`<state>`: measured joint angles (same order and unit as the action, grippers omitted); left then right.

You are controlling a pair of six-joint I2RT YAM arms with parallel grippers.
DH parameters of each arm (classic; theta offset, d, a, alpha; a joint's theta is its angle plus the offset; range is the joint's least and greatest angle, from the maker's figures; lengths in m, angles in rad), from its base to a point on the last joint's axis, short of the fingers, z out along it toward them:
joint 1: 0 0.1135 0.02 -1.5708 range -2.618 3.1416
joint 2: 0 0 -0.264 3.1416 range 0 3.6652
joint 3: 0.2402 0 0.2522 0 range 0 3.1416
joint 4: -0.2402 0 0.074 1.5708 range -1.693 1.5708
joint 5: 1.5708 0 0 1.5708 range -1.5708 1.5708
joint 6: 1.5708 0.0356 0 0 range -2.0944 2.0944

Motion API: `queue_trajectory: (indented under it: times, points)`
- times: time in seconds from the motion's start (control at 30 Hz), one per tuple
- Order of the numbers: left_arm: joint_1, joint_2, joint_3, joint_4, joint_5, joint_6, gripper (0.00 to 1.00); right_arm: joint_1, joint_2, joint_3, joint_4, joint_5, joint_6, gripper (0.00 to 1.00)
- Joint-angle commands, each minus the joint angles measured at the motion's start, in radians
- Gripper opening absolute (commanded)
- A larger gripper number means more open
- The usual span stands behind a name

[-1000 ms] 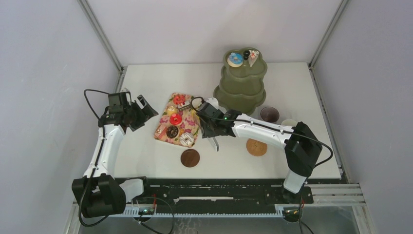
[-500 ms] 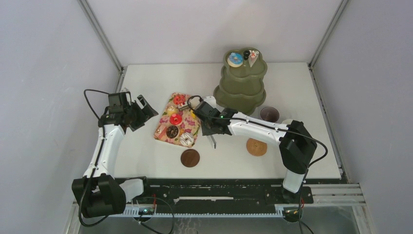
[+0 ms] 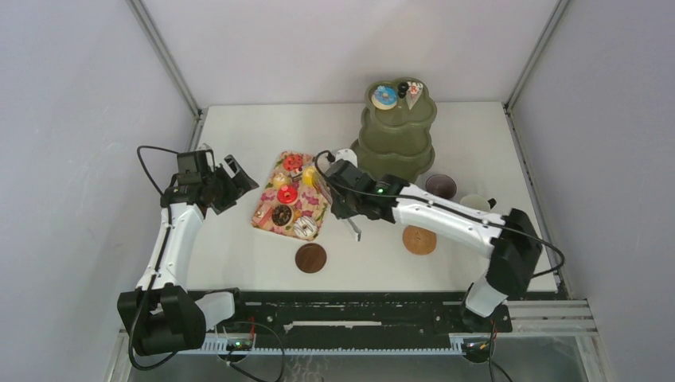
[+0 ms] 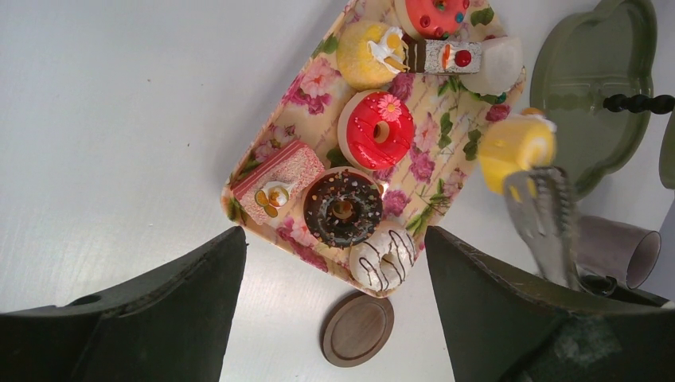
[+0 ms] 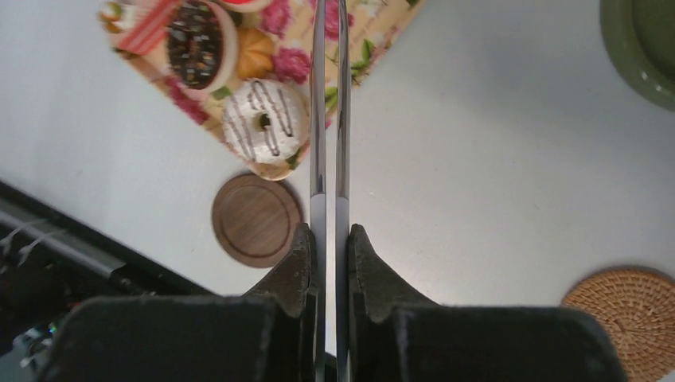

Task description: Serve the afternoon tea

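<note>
Right fingers (image 5: 298, 270) are clamping the tongs (image 5: 317, 119), pinching a yellow cake (image 4: 516, 150) by the tray (image 4: 306, 83) edge; left fingers (image 4: 143, 318) are hovering open, empty

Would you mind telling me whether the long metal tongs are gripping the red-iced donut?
No: the long metal tongs pinch a yellow toy pastry, while the red-iced donut lies on the floral-patterned tray.

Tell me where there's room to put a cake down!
Bare table lies behind the tray, left of the green stand. More lies in front between the wooden coaster and woven coaster. The tray itself is crowded, and so is the spot by the purple mug and green mug.
</note>
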<state>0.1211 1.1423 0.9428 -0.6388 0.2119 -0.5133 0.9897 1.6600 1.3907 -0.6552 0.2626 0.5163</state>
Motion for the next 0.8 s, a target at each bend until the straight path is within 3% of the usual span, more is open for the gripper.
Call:
queue_trajectory:
  times: [0.0,0.33,0.6,0.77]
  points:
    - [0.005,-0.019,0.048,0.018,-0.004,0.022,0.87,0.015,-0.167,0.028,0.015,-0.031,-0.082,0.00]
    - [0.006,-0.007,0.065,0.028,0.013,0.010,0.87,-0.041,-0.526,-0.028,-0.061,0.002,-0.209,0.00]
    - [-0.017,-0.045,0.086,0.013,-0.054,0.045,0.86,-0.355,-0.687,-0.027,-0.151,-0.034,-0.191,0.00]
    - [-0.114,-0.063,0.118,-0.013,-0.163,0.096,0.86,-0.533,-0.694,-0.023,-0.152,-0.127,-0.204,0.00]
